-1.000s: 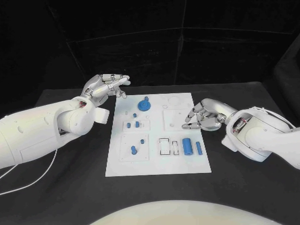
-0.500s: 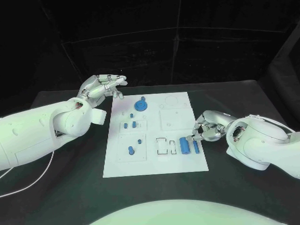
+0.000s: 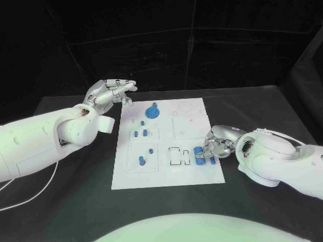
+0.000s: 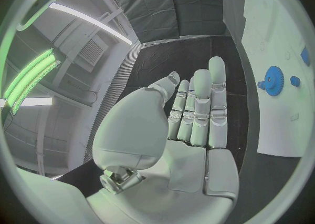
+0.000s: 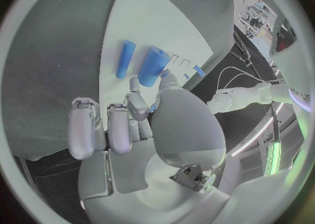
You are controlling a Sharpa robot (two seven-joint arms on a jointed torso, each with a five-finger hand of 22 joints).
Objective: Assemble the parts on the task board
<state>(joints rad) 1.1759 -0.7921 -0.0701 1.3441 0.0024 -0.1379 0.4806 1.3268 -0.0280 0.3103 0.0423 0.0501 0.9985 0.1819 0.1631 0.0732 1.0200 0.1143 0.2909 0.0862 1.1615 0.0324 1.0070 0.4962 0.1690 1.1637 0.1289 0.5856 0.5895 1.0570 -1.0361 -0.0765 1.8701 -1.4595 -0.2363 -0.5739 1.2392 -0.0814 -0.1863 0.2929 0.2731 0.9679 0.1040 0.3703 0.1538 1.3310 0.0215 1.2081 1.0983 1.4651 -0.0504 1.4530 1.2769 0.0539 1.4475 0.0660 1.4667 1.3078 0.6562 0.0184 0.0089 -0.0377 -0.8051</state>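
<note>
right hand (image 3: 214,147) at board's (image 3: 169,179) right edge — touching cylinder (image 3: 201,154)

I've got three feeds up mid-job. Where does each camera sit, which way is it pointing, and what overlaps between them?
Head view: on the robot's head, looking down at the white board on the black table; both arms come in, left hand raised beside the board's far corner, right hand at the thick blue cylinder.
Left wrist view: behind the left hand, facing past it toward the blue gear.
Right wrist view: behind the right hand, facing the cylinder.
Shared: gear and cylinder also show from the head.
</note>
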